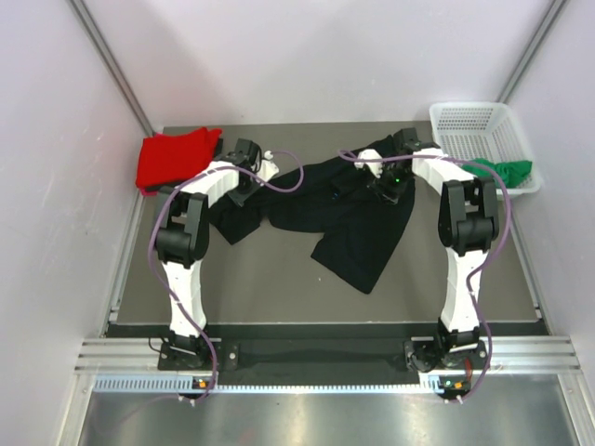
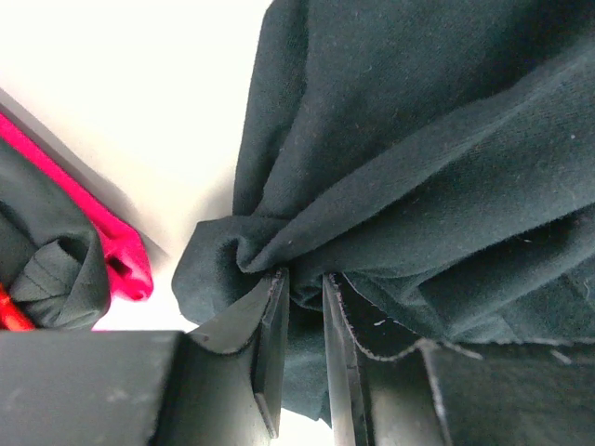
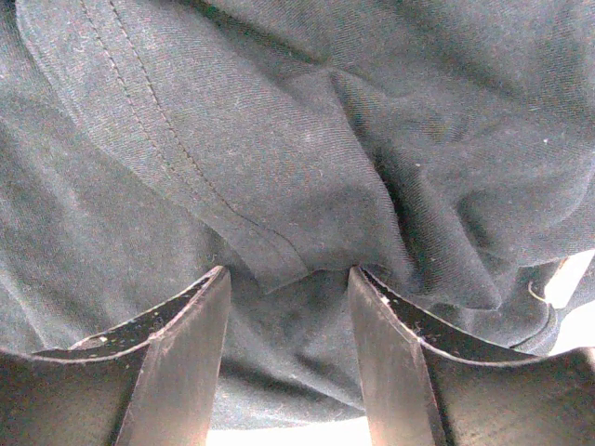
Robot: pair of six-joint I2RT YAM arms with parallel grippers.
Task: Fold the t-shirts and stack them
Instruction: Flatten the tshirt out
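A red t-shirt [image 1: 172,160] lies folded on a stack at the counter's [image 1: 270,279] far left corner, and a green t-shirt [image 1: 509,170] lies in the white basket [image 1: 479,125] at far right. Neither blocks me. The black t-shirt [image 1: 358,228] sprawls across the middle between both arms. My left fingers [image 2: 270,344] are nearly closed, pinching a fold of it. My right fingers [image 3: 186,353] stand apart with its stitched hem in the gap.

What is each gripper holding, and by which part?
The left gripper pinches a bunched fold of the black shirt. The right gripper straddles its stitched hem without gripping it.
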